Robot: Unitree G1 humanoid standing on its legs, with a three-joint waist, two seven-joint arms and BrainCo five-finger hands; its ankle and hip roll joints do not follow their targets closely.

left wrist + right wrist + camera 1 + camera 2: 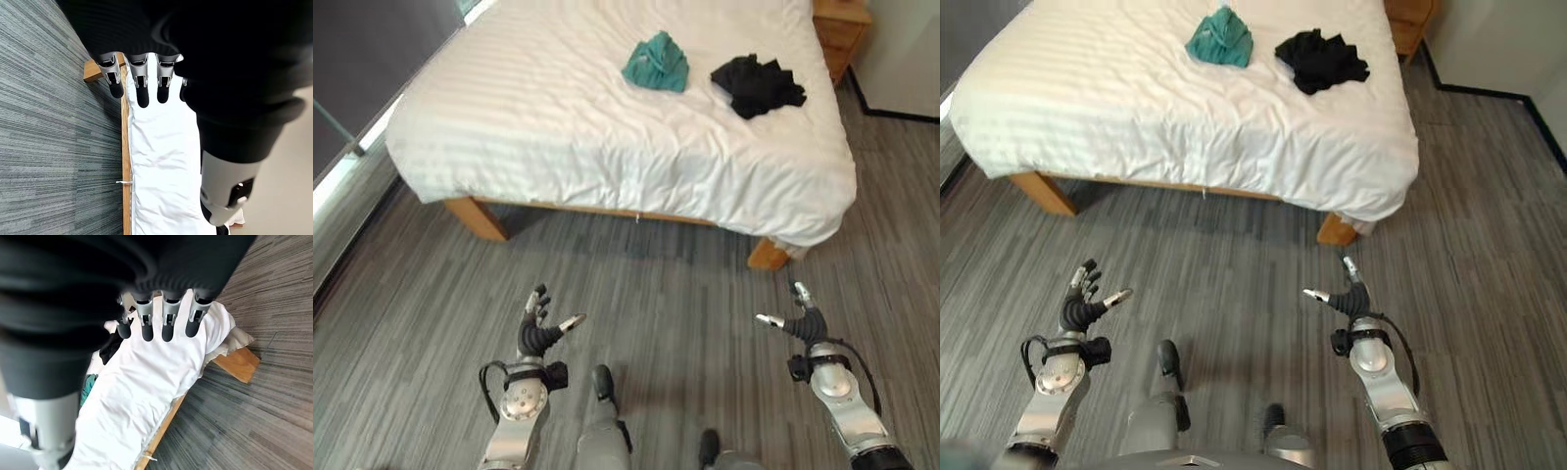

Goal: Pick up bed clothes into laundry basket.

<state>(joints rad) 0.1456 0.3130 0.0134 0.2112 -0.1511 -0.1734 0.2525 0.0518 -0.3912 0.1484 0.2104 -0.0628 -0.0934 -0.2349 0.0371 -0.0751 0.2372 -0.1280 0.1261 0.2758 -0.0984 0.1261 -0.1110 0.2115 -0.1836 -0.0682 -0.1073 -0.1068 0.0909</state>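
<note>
Left eye view has the robot standing back from the bed [607,147], both arms low over the grey floor [685,294], well short of the mattress. The left robot hand [540,328] hangs with fingers loosely spread and thumb stuck out to the side, holding nothing. The right robot hand [798,318] is the same story: fingers straight, thumb apart, empty. Its wrist view confirms it, dark tips in a relaxed row with the white duvet [146,396] showing past them.

Now the clothes. A teal garment [657,63] sits bunched in a little peaked heap toward the far part of the bed, and just beside it, on the robot's right, lies a black garment [758,85], flatter and more sprawled. The two are near each other but not touching. Neither has a clear long axis; the black one spreads a bit wider across the bed, the teal one mostly points up.

Hands held ready like this look to me like an approach pose, nothing picked yet. A wooden nightstand [840,29] stands at the far right corner. I'd guess the robot has to step in close first.
</note>
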